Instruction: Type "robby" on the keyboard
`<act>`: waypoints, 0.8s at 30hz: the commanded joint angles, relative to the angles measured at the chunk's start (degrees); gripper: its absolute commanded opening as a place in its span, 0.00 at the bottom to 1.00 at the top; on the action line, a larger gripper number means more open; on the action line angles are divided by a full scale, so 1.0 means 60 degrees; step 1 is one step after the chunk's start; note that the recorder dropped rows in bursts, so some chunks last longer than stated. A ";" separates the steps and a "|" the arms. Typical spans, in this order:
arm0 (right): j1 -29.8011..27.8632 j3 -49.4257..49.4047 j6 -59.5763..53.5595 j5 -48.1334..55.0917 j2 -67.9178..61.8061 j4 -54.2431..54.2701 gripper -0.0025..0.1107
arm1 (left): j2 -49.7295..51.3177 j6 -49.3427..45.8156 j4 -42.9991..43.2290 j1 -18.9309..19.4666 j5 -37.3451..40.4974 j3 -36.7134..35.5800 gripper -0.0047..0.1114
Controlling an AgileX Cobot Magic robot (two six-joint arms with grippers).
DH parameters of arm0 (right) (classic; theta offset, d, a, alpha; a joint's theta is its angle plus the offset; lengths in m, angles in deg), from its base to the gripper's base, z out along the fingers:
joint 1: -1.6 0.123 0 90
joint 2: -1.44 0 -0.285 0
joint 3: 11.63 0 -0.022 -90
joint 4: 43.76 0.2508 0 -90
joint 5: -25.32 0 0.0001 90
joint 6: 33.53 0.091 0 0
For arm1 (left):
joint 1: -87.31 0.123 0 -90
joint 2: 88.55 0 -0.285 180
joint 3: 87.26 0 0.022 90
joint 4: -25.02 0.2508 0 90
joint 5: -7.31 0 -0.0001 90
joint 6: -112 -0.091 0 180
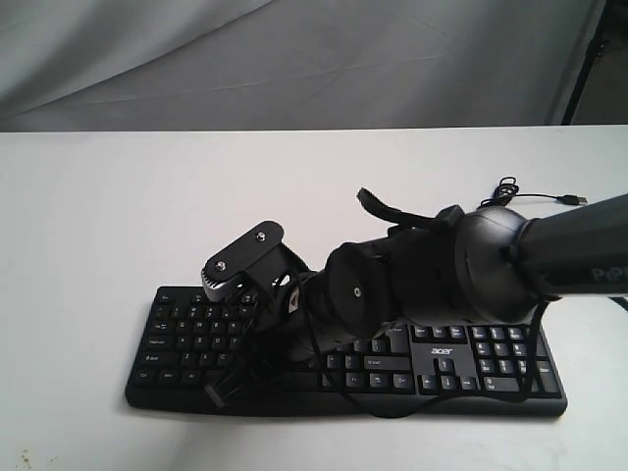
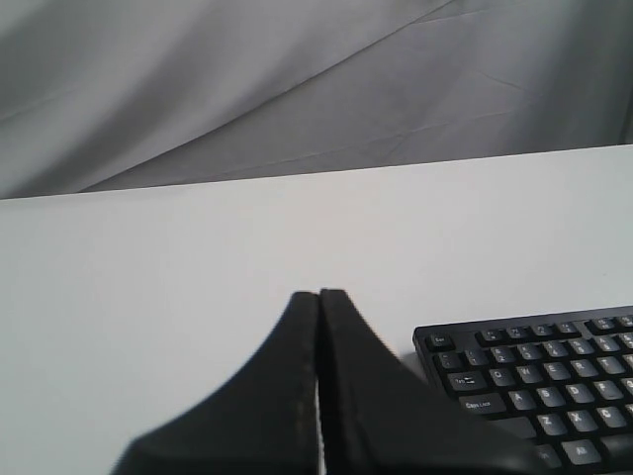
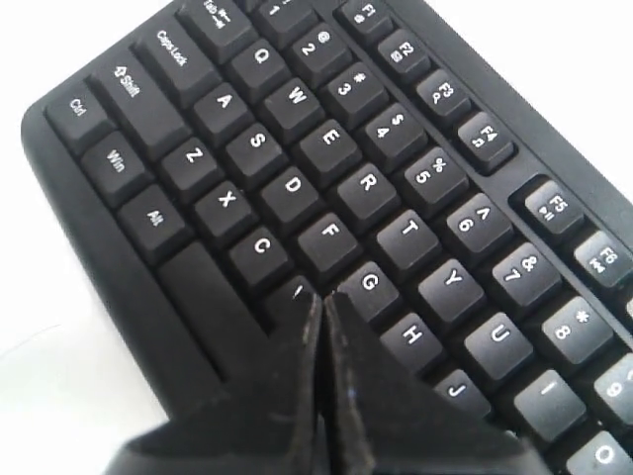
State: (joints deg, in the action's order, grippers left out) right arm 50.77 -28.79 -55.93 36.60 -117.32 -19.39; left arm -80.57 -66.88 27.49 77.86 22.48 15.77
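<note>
- Two grippers, one keyboard, one loose cable, and one arm in the exterior view
- The right gripper [image 3: 318, 297] is clenched with its two black fingers pressed flat together and nothing between them
- Its tips are low over the letter keys, where C, F and G meet; they hide the key below, and I cannot tell if they touch it
- The keyboard [image 3: 297, 188] is black with white letters and lies flat on the table, long side across the exterior view
- In the exterior view the right arm [image 1: 461, 265] reaches from the right across the middle of the keyboard [image 1: 471, 368], covering most of the letter block
- The number pad and the small white logo [image 1: 442, 350] are uncovered on the right
- The left gripper [image 2: 318, 294] is also clenched and empty, fingers closed along one seam
- It is above bare table, held well up and away from the keyboard [image 2: 534, 376], and does not touch it
- The table [image 1: 147, 196] is plain white and matt
- There is open room to the left of the keyboard and a wide bare strip behind it
- The thin black cable [image 1: 508, 188] lies behind the keyboard's right end, with its plug [image 1: 574, 199] resting on the table
- The table's far edge runs straight across, with grey creased cloth [image 1: 245, 59] hanging behind it
- A dark pole [image 1: 586, 69] slants at the far right
</note>
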 commanded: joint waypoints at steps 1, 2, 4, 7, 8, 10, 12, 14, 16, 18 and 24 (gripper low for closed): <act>-0.0092 0.0012 0.0123 0.0033 -0.0264 -0.0141 0.02 | -0.0033 0.0026 0.0045 -0.0061 -0.0069 -0.0041 0.04; -0.0092 0.0012 0.0125 0.0033 -0.0312 -0.0141 0.02 | -0.0033 0.0026 0.0045 -0.0061 -0.0069 -0.0041 0.04; -0.0092 0.0012 0.0125 0.0033 -0.0313 -0.0161 0.02 | -0.0033 0.0026 0.0045 -0.0061 -0.0069 -0.0041 0.04; -0.0108 0.0012 0.0125 0.0016 -0.0044 -0.0178 0.02 | -0.0033 0.0026 0.0045 -0.0061 -0.0069 -0.0041 0.04; -0.0108 0.0012 0.0125 0.0016 0.0137 -0.0178 0.02 | -0.0033 0.0026 0.0045 -0.0061 -0.0069 -0.0041 0.04; -0.0262 0.0122 0.0308 0.0305 0.0352 -0.0178 0.02 | -0.0033 0.0026 0.0045 -0.0061 -0.0069 -0.0041 0.04; -0.0626 0.0712 0.0675 0.1230 0.0313 -0.0490 0.02 | -0.0033 0.0026 0.0045 -0.0061 -0.0069 -0.0041 0.04; -0.0780 0.1233 0.0820 0.1548 0.0234 -0.0963 0.02 | -0.0033 0.0026 0.0045 -0.0061 -0.0069 -0.0041 0.04; -0.0859 0.1348 0.0820 0.1506 0.0209 -0.1059 0.02 | -0.0033 0.0026 0.0045 -0.0061 -0.0069 -0.0041 0.04; -0.0859 0.1348 0.0820 0.1525 0.0123 -0.1034 0.02 | -0.0033 0.0026 0.0045 -0.0061 -0.0069 -0.0041 0.04; -0.0859 0.1348 0.0782 0.1270 -0.0354 -0.1038 0.02 | -0.0033 0.0026 0.0045 -0.0061 -0.0069 -0.0041 0.04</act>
State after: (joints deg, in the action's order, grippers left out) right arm 46.10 -21.01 -51.15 45.16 -118.61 -24.76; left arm -80.57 -66.88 27.49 77.86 22.48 15.77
